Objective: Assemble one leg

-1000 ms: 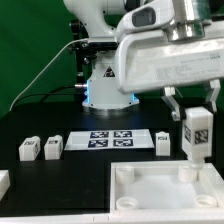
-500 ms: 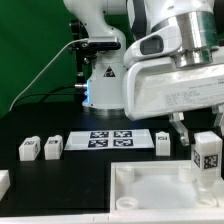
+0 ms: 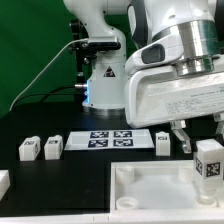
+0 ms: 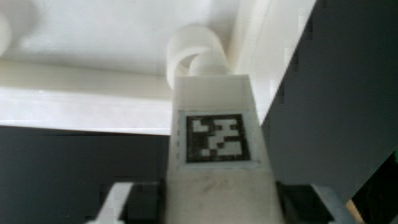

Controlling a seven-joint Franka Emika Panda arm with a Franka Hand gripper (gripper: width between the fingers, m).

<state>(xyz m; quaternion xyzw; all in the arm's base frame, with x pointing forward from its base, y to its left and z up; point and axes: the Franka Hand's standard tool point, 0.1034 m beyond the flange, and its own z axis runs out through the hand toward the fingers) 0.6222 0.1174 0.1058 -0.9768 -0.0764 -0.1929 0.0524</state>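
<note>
My gripper [image 3: 207, 143] is shut on a white leg [image 3: 209, 165] with a black-and-white tag and holds it upright over the near corner of the large white tabletop [image 3: 150, 190] at the exterior view's right. In the wrist view the leg [image 4: 217, 130] runs out from between my fingers [image 4: 125, 200], and its far end meets a round corner socket [image 4: 199, 45] of the tabletop. Three more legs lie on the black table: two [image 3: 28, 149] [image 3: 53, 146] at the exterior view's left and one [image 3: 162, 143] beside the marker board.
The marker board [image 3: 111, 139] lies behind the tabletop in front of the robot base [image 3: 100, 85]. A white part [image 3: 4, 181] shows at the exterior view's left edge. A green backdrop stands behind.
My gripper has carried the leg toward the exterior view's right and lower, down to the tabletop's near corner at that side.
</note>
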